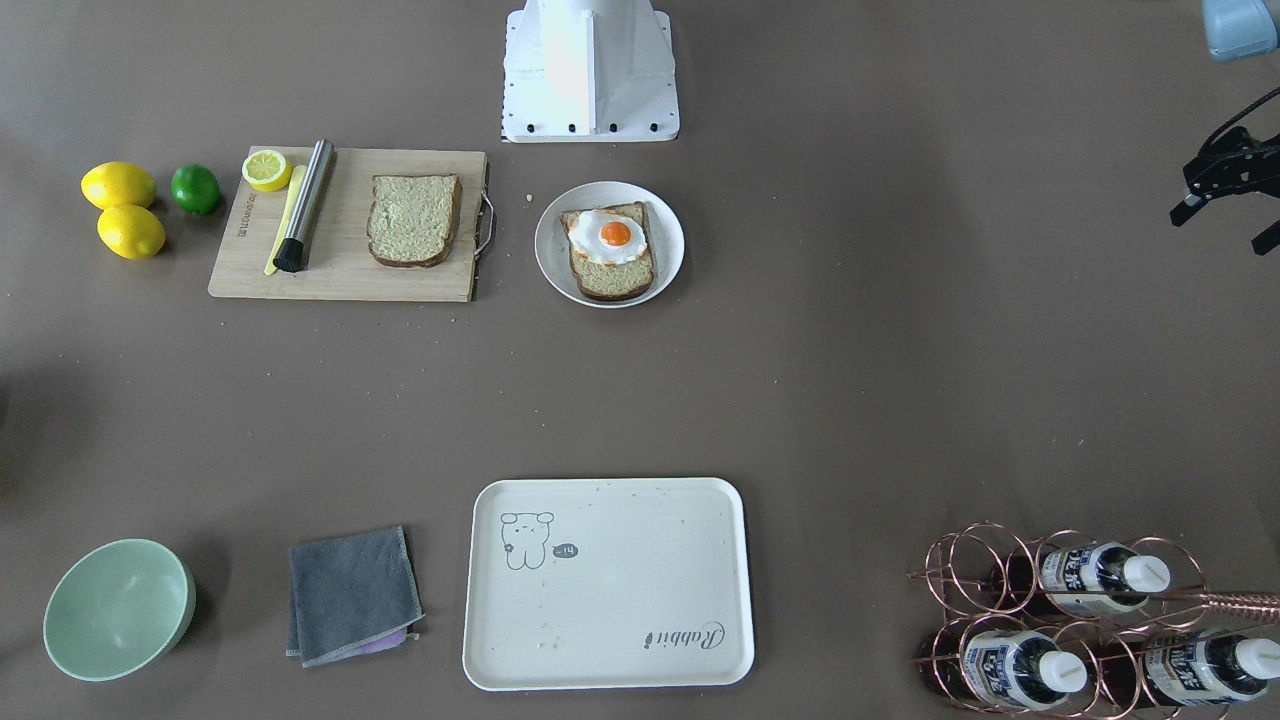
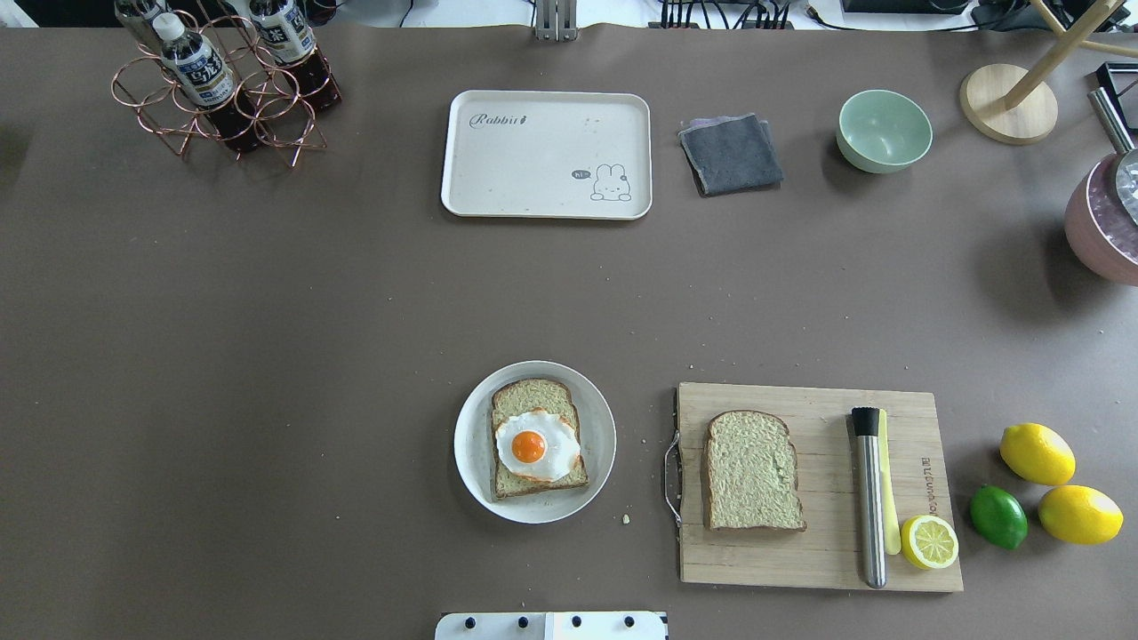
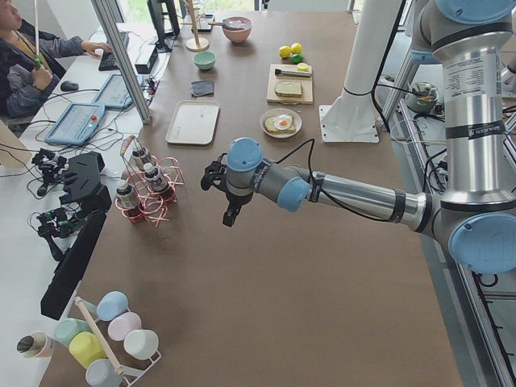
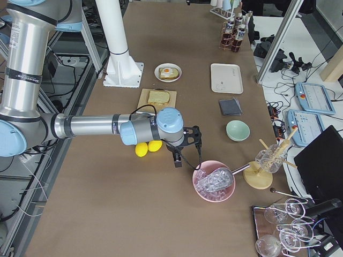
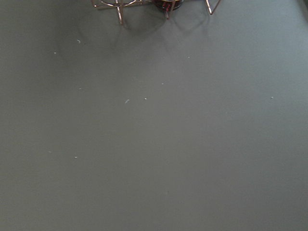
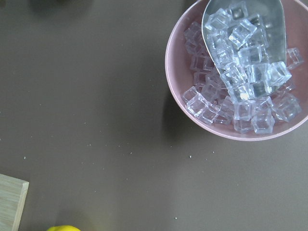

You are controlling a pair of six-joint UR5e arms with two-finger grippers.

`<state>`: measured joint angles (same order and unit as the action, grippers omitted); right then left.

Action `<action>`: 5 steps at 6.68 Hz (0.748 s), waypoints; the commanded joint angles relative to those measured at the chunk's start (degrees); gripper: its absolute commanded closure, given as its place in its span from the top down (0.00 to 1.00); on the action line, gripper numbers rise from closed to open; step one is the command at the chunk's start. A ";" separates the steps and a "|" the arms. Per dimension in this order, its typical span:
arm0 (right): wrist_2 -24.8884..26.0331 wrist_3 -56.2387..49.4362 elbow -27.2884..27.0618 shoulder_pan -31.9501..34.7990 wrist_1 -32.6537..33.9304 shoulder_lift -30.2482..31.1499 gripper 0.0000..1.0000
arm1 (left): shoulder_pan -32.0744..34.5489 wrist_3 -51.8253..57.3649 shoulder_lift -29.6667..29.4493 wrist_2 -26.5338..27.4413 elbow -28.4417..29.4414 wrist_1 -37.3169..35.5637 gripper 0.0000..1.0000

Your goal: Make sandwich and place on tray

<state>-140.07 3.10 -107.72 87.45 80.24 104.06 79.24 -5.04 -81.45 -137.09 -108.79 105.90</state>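
One bread slice topped with a white fried egg [image 2: 530, 444] lies on a round white plate [image 2: 471, 462] near the robot's base; it also shows in the front view [image 1: 609, 243]. The second bread slice [image 2: 753, 471] lies bare on the wooden cutting board [image 2: 818, 560]. The cream tray [image 2: 533, 169] sits empty at the far side, also in the front view [image 1: 620, 600]. My left gripper [image 1: 1225, 228] hovers open and empty far out to the left, near the bottle rack. My right gripper [image 4: 185, 151] hangs beside the pink ice bowl; it is open.
A copper rack with bottles [image 2: 222, 80] stands far left. A grey cloth [image 2: 731, 153] and green bowl [image 2: 884, 130] lie right of the tray. Two lemons [image 2: 1037, 453], a lime [image 2: 997, 516], a half lemon and a metal cylinder [image 2: 869, 498] sit at the board. Pink ice bowl [image 6: 231, 72] at far right.
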 commanded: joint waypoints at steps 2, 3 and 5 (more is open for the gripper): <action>4.17 -0.81 -0.29 0.08 0.09 0.27 1.00 | 6.28 15.67 -0.55 9.03 -0.81 -12.91 0.98; 4.80 -0.90 -0.12 -0.09 0.35 0.27 1.00 | 6.28 15.50 0.15 9.12 -0.73 -14.05 0.98; 8.75 -0.90 0.06 -0.62 0.62 0.18 1.00 | 6.46 15.32 0.41 9.57 -0.64 -15.37 0.98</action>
<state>-132.58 2.22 -107.76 86.98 80.73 104.18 85.65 10.28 -81.24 -127.72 -109.55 91.11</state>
